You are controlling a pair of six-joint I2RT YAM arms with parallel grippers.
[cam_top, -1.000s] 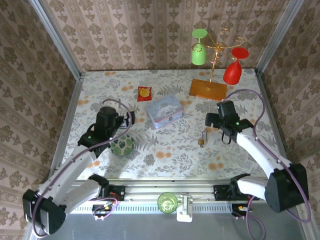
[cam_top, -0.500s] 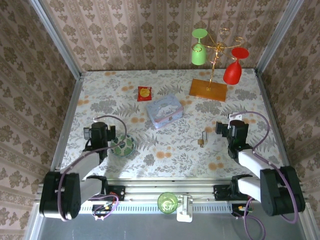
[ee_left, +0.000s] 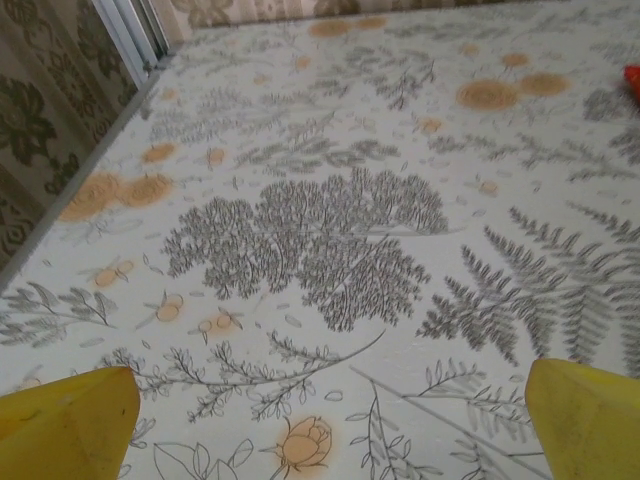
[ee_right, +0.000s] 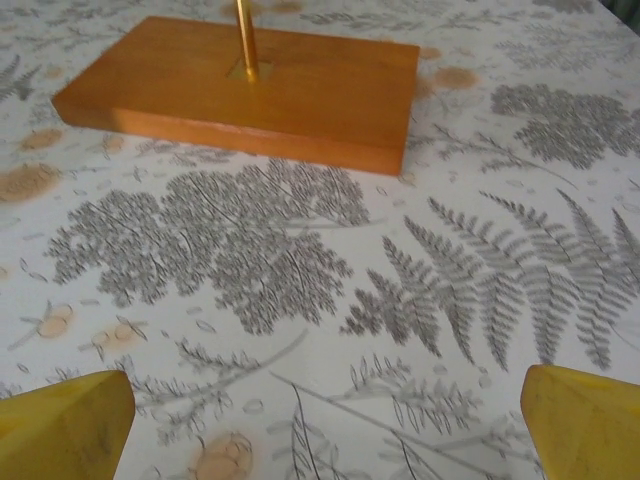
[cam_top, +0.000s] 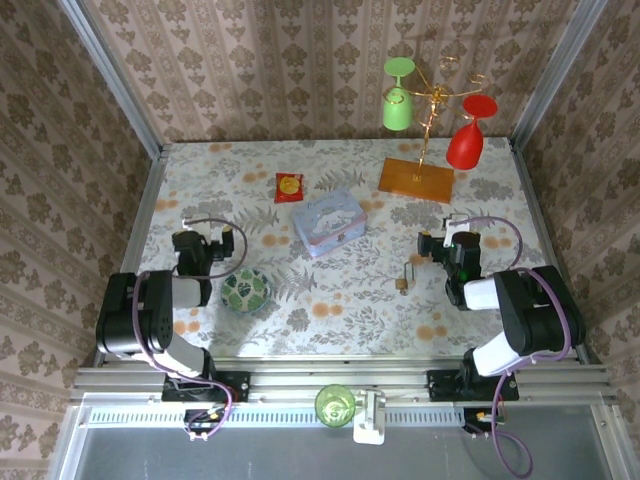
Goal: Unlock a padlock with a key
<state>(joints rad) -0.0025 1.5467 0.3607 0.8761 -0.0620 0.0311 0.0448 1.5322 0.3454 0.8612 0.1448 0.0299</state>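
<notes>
Toward the right edge of the worktop, seen from above, the padlock stands just beside the right hand, a little nearer the near edge, and well apart from the left hand by the left edge. The key cannot be made out against the floral cloth, so a reach for it may close on bare cloth or sweep it aside. So small a lock would likely tip or skid if the right arm unfolds across it. From the left wrist, the left hand is spread wide, nothing between its yellow fingertips. From the right wrist, the right hand is likewise spread and empty. It faces the wooden base toward the far edge, away from the padlock, so a hasty swing round could knock the lock.
</notes>
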